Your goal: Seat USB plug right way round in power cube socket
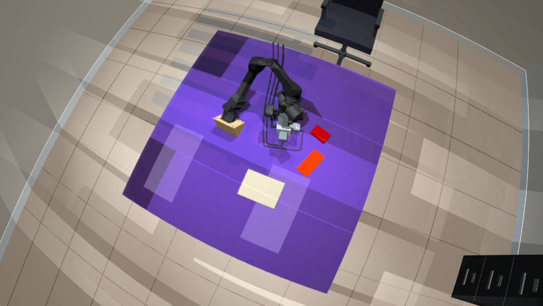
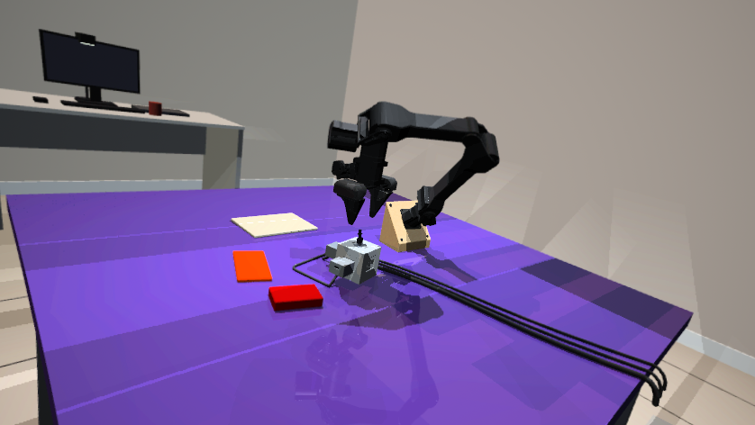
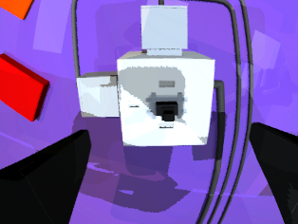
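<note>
Fingers [image 2: 350,205] of the gripper [image 2: 364,215] are wide open and hold nothing. It hangs right above the black USB plug [image 2: 359,237], which sticks up from the power cube [image 2: 355,260].

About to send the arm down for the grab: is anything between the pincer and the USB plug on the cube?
Nothing visible. The open pincer hangs just above the USB plug atop the power cube.

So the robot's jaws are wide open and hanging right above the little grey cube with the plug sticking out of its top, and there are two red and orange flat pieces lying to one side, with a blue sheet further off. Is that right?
Nearly. The sheet further off is cream, not blue, as the exterior view shows. The rest holds: the gripper hangs wide open above the grey cube with the plug sticking out of its top, and the orange piece and red piece lie to one side.
</note>
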`<act>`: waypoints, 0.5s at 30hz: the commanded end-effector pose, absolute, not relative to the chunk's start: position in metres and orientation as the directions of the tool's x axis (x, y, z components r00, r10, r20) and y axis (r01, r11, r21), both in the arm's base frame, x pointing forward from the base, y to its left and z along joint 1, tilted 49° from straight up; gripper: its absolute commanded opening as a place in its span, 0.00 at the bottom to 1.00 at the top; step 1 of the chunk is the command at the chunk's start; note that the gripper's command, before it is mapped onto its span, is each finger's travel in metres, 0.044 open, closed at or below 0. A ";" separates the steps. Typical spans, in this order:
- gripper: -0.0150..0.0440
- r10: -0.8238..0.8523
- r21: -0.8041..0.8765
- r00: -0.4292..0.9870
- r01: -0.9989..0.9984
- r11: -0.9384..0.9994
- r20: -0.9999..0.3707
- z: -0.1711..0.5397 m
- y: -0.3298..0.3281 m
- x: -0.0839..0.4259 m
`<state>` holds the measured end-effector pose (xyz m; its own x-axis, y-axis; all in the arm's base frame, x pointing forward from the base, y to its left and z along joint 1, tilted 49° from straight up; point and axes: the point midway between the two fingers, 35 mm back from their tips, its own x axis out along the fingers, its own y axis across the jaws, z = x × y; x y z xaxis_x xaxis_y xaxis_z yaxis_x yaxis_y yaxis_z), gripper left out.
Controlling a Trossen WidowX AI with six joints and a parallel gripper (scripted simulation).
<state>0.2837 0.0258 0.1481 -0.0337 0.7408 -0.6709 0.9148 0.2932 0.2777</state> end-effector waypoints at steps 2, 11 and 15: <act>1.00 0.746 0.281 -0.036 0.914 0.294 -0.665 0.146 0.029 0.284; 1.00 0.746 0.281 -0.036 0.913 0.294 -0.665 0.140 0.036 0.283; 1.00 0.746 0.281 -0.036 0.913 0.294 -0.665 0.138 0.039 0.283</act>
<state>0.2835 0.0360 0.1395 -0.0373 0.7430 -0.6683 0.9111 0.3000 0.2827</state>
